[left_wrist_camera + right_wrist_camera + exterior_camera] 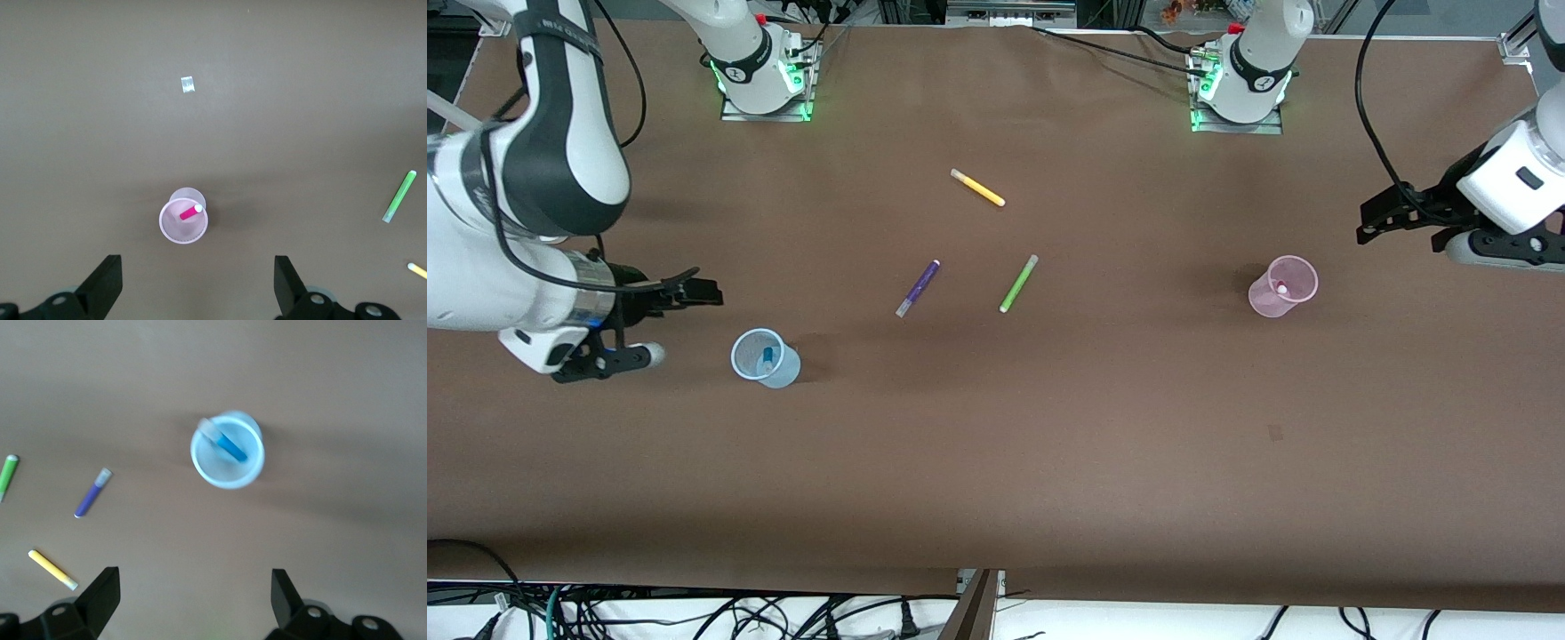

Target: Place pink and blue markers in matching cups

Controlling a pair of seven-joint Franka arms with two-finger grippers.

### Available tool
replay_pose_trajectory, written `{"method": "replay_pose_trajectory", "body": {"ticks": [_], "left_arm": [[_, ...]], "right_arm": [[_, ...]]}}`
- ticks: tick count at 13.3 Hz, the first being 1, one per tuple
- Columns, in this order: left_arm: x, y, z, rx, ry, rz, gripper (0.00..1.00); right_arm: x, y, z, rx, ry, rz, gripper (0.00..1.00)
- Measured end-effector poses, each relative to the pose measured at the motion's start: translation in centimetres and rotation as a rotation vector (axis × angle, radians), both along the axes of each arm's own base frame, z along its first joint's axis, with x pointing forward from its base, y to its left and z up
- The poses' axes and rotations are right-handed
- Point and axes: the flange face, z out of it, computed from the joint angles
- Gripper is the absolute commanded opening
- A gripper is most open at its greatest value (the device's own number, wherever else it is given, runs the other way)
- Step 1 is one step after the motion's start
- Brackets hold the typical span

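Blue cup [227, 453] is seen upright on the bench [333, 380], blue marker [225, 442] leaned inside. Purple pen [93, 493], yellow pen [52, 569] and green pen [7, 475] are laid apart nearby. Right gripper [193, 600] jaws are spread wide.

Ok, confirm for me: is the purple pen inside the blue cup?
No, the purple pen lies on the table, while the blue cup holds the blue marker.

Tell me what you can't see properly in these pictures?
- Blue marker: the blue cup hides its lower end, front view.
- Pink marker: only its top shows inside the pink cup, left wrist view.
- Small pale scrap on the table: too small to identify.
- Right gripper: fingers cut off by the picture's edge.
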Motion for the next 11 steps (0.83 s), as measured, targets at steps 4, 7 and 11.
{"method": "replay_pose_trajectory", "body": {"ticks": [4, 7, 11], "left_arm": [[1.0, 0.7, 0.2, -0.002, -0.002, 0.011, 1.0], [1.1, 0.8, 0.1, -0.002, 0.0, 0.012, 1.0], [1.1, 0.8, 0.2, -0.002, 0.001, 0.013, 1.0]], "right_arm": [[-1.6, -0.4, 5.9, -0.051, -0.021, -0.06, 1.0], [-4.2, -2.1, 9.4, -0.088, -0.056, -0.07, 1.0], [-8.9, -6.2, 14.1, -0.076, -0.107, -0.133, 1.0]]}}
